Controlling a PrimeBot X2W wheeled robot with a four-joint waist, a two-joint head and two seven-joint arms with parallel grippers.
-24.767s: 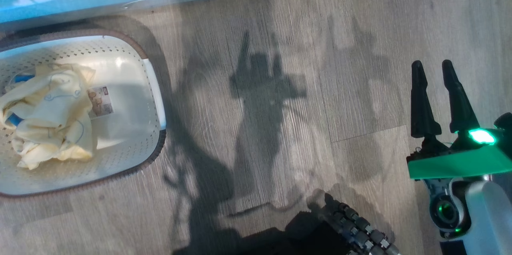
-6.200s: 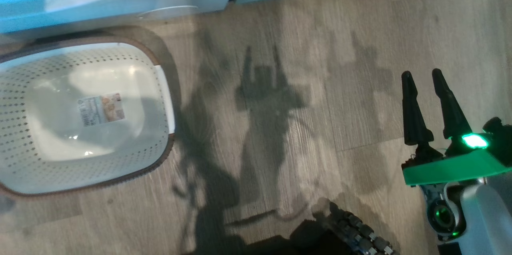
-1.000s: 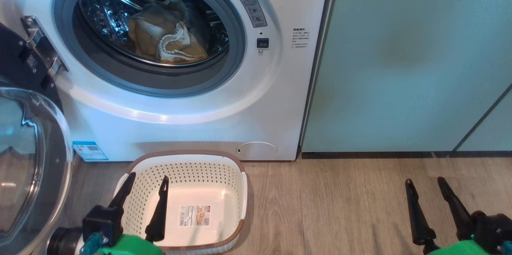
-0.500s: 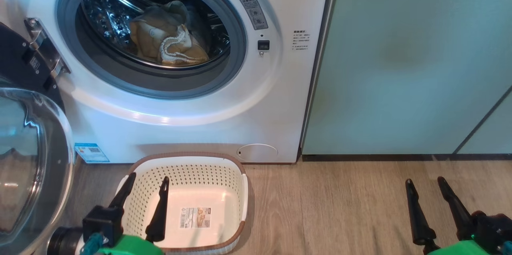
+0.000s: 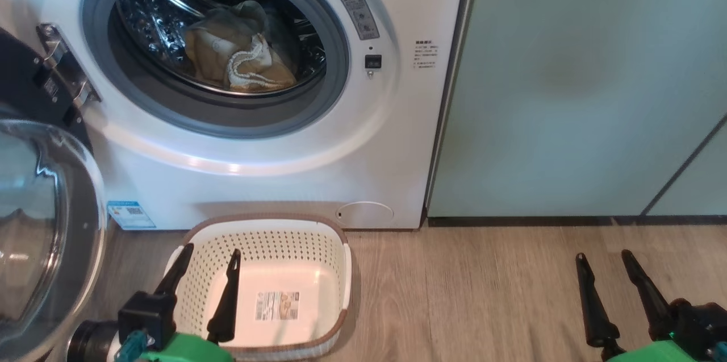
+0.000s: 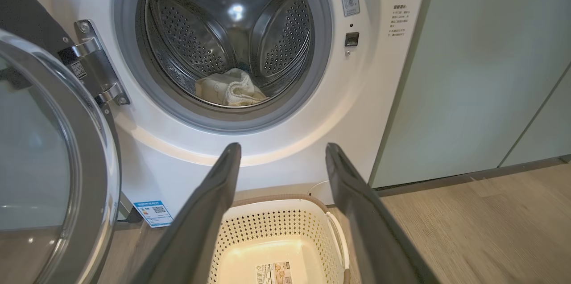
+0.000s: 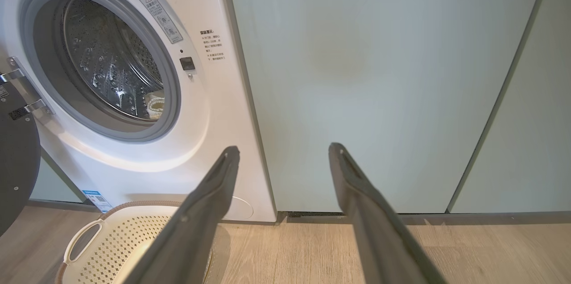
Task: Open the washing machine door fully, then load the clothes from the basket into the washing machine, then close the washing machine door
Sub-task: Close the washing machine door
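Head view: the clothes (image 5: 238,61) lie inside the machine (image 5: 392,140) at upper left, and the basket (image 5: 272,242) at lower centre is empty, so loading looks done. The door (image 5: 96,237) hangs wide at the left edge, likely next. The left gripper (image 5: 211,250) and right gripper (image 5: 602,255) gape empty along the bottom.

left gripper (image 5: 211,249) sits low at the lower left of the head view. Both dark fingers (image 5: 226,299) point up and forward, lean slightly right and are spread with a clear gap, nothing between them. The black mount block (image 5: 145,313) is at the finger base, the green left wrist cover (image 5: 187,349) at the frame's bottom edge. right gripper (image 5: 602,255) is at lower right, its fingers likewise apart, leaning slightly left, empty. The right wrist cover (image 5: 653,353) is barely in frame. In the wrist views each gripper's own fingers rise in a wide V, tips well apart, gripping nothing. The grippers are level with each other and well apart.
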